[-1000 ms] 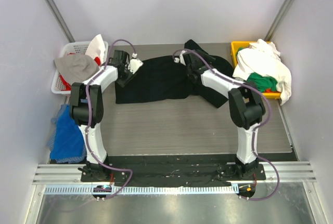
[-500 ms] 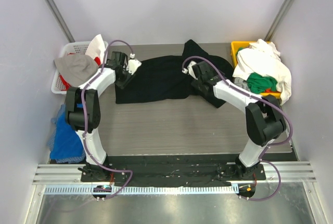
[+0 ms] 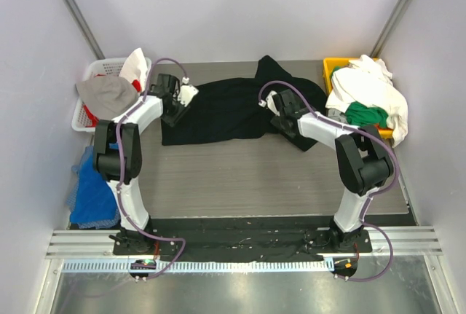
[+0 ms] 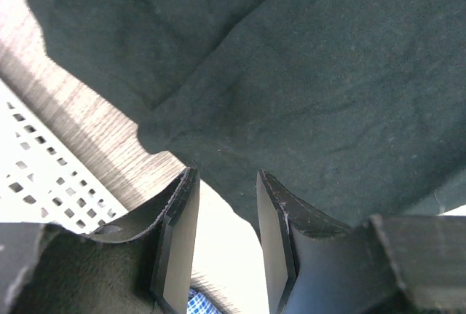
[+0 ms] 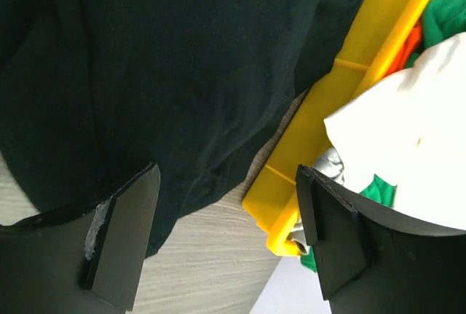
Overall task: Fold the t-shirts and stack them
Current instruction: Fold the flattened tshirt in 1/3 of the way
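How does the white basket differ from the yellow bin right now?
The white basket has lattice walls; the yellow bin has solid ones. The basket sits far left holding a grey garment; the bin sits far right, heaped with a white shirt and a green shirt. Both hold clothes.

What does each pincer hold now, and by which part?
Nothing is held. The left pincer stands half open at the edge of the black shirt, with no cloth between its fingers. The right pincer is wide open above the shirt.
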You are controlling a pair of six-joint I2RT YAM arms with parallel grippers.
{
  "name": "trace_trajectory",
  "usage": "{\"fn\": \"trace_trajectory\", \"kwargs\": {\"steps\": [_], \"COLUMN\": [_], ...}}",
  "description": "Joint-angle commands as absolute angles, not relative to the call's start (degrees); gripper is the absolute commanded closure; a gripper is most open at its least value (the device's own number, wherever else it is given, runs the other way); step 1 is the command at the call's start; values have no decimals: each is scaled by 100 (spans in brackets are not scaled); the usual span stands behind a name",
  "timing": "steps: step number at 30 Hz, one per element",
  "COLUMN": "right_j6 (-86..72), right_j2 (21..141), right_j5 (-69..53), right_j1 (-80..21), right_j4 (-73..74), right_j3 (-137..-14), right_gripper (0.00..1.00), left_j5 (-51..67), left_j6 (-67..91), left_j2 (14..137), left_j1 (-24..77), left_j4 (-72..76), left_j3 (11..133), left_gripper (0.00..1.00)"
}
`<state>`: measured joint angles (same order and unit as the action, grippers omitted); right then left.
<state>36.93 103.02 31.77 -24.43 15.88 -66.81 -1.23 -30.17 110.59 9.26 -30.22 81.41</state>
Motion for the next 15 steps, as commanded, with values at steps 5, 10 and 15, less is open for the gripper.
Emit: {"fn": "trace_trajectory", "kwargs": {"steps": [5, 10, 15], "right_j6": [3779, 3919, 4087], "right_j2": [10520, 10591, 10661], "right_j5": [3050, 3076, 3252], "right_j1": [-2241, -2110, -2022], "right_j4": [1090, 906, 668], "right_j3": [-6408, -6153, -5836], "right_gripper": [18, 19, 19], "left_j5": [-44, -44, -202], "left_j6": [-2936, -2865, -2909], "left_j2": [11285, 11382, 11513], "left_j1": [940, 1011, 1099], "left_j4": [-2883, -2830, -2795], "left_j3": [8183, 8104, 8051], "left_gripper": [59, 59, 59]}}
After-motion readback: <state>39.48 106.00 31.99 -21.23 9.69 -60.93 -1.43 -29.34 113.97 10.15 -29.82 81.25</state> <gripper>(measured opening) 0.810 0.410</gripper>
